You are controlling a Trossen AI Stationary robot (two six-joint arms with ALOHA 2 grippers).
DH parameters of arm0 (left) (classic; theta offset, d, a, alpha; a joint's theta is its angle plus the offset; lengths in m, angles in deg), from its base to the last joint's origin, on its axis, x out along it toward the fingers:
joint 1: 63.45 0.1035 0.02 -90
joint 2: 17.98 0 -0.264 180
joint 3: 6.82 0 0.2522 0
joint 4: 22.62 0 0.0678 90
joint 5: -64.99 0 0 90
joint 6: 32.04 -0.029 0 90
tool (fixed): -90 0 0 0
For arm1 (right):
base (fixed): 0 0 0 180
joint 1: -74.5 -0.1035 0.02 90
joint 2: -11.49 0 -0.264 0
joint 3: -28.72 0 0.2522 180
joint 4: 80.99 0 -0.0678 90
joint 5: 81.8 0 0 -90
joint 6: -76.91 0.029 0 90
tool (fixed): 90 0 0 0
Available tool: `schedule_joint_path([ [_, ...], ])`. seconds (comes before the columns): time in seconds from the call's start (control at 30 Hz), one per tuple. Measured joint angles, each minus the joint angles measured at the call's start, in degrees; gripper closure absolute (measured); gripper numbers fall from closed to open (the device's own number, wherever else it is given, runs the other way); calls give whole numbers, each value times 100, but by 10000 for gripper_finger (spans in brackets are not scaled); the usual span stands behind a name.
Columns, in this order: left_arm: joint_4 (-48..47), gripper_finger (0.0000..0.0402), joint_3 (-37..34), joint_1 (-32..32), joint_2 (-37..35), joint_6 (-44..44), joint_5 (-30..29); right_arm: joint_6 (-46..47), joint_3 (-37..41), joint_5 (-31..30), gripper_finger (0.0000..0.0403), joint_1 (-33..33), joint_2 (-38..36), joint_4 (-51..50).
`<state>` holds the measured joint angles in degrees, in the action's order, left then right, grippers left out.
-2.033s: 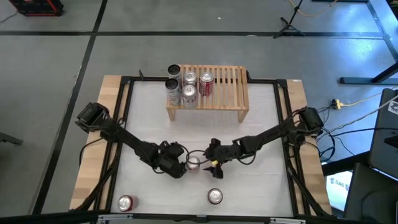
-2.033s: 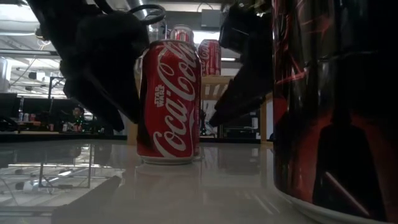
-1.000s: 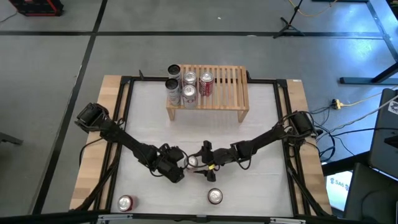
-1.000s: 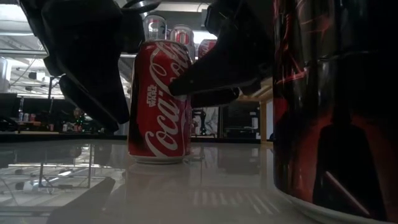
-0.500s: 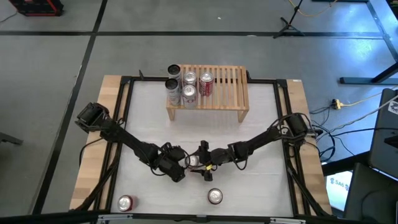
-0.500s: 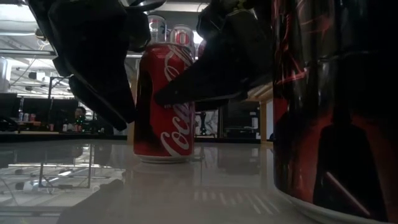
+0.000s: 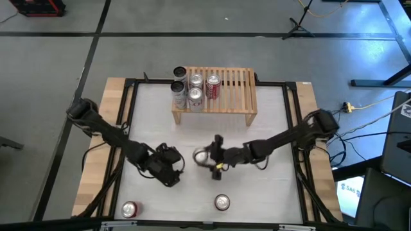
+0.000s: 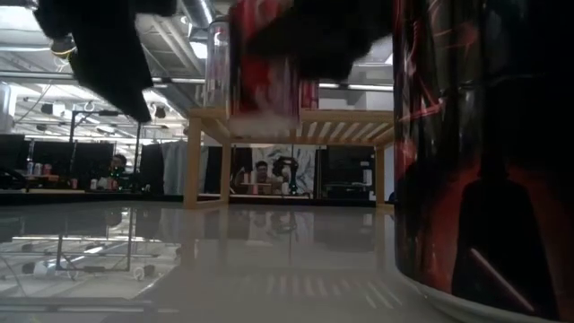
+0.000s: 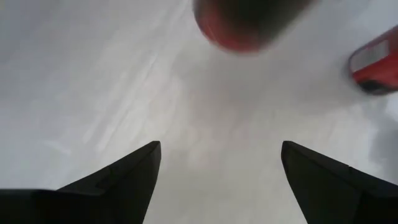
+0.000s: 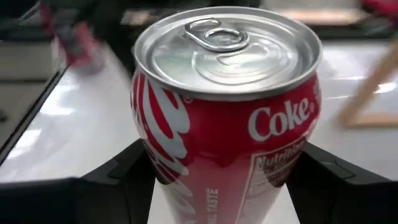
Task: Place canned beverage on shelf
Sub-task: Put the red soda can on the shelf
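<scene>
Glossy metal can [image 10: 227,118], slatted wooden shelf [image 7: 226,96]

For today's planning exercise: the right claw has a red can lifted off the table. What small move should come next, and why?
Probably carry the red can toward the shelf. The right claw grips it clear of the table, the left claw stands open and apart, and the shelf's right slats look free.

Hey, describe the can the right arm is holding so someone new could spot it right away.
Start at the pale wooden shelf at the table's far side, then come toward mid-table. The right gripper grips a red Coke can, the only can lifted off the table.
</scene>
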<state>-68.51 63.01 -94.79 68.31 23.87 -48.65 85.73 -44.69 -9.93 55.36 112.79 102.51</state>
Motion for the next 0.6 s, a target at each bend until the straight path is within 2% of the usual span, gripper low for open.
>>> schedule_joint_path([
  [0.17, -378, 79, 2, -198, -439, 107, -232, 199, -436, -1207, 139, 55, -942, -1344],
  [0.27, -478, 79, 2, -243, -534, 143, -327, 486, -849, -1705, 139, 275, -1289, -2338],
  [0.43, -492, 79, 2, -249, -539, -27, -342, 791, -1687, -2037, 139, 943, -1382, -3551],
  [0.6, -497, 79, 2, -249, -539, -172, -340, 790, -1887, -2023, 139, 1561, -1332, -3661],
])
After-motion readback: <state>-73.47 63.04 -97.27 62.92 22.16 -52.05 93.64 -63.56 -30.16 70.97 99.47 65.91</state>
